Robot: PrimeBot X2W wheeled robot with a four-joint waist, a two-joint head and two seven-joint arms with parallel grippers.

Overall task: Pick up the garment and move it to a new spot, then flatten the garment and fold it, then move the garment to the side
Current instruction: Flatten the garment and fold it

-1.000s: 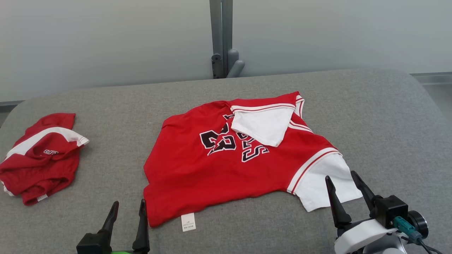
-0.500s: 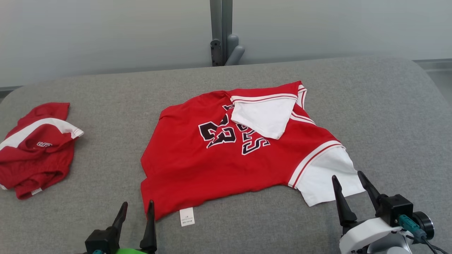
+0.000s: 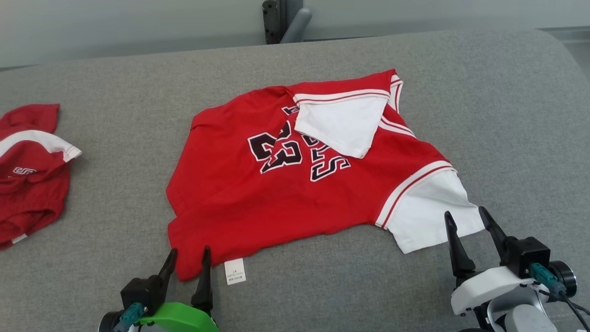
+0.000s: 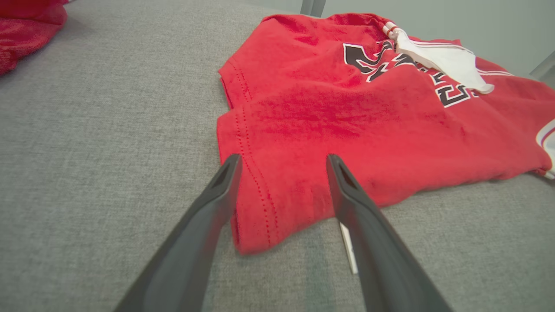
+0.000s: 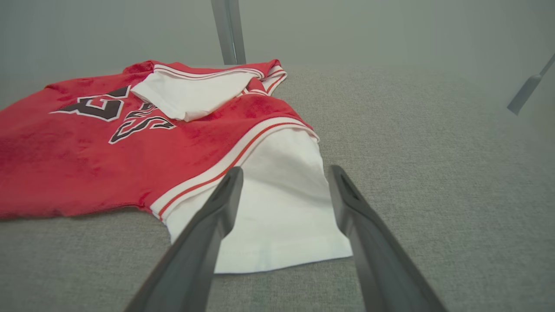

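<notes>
We log: red fabric jersey with white sleeves and black lettering lies spread on the grey woven surface, long axis left-to-right | left gripper jaws apart, straddling near hem corner | right gripper jaws apart at white sleeve | each arm near its own end.

Red jersey with black lettering, flat on grey fabric desk, white sleeve nearest, right claw wide open, framing sleeve

crumpled red cloth on grey surface
</notes>
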